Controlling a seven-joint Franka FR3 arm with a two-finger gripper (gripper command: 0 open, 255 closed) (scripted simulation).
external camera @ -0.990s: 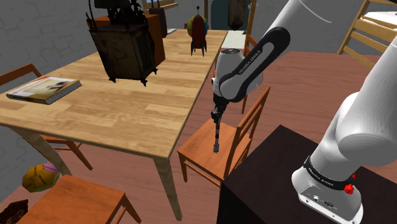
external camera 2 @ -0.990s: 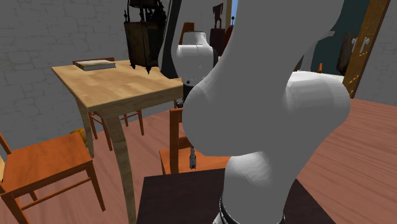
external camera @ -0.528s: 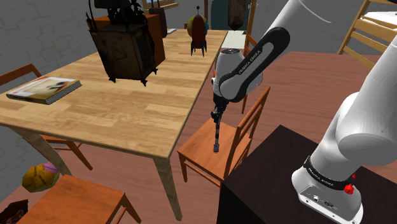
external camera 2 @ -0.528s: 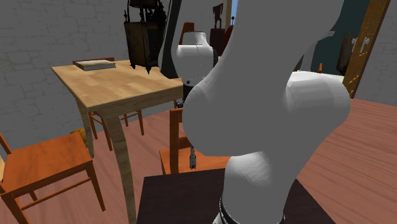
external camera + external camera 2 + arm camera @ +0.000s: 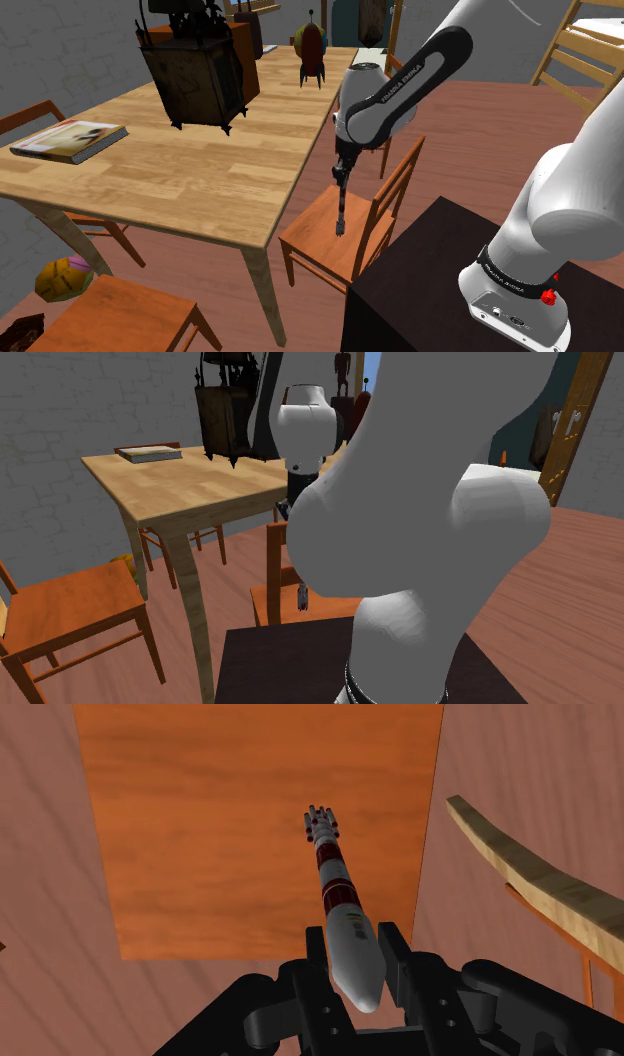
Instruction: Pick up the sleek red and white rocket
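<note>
A slim red and white rocket (image 5: 338, 894) hangs nose up in my gripper (image 5: 350, 952), whose fingers (image 5: 318, 956) clasp its white nose from both sides. Its engine end points down at an orange wooden chair seat (image 5: 220, 834). In the shoulder view the rocket (image 5: 341, 207) dangles below the gripper (image 5: 343, 172), a little above the chair seat (image 5: 325, 235) beside the table. The second exterior view has the rocket's lower end (image 5: 302, 597) peeking out past the big white arm link.
The light wooden table (image 5: 190, 170) carries a book (image 5: 68, 139), a dark spiked box (image 5: 195, 75) and a fat red toy rocket (image 5: 311, 50). The chair back (image 5: 398, 195) stands close by the hanging rocket. The black stand (image 5: 470, 290) is at the lower right.
The arm has risen a little and taken the rocket up with it, away from the chair seat. The grip stays the same.
</note>
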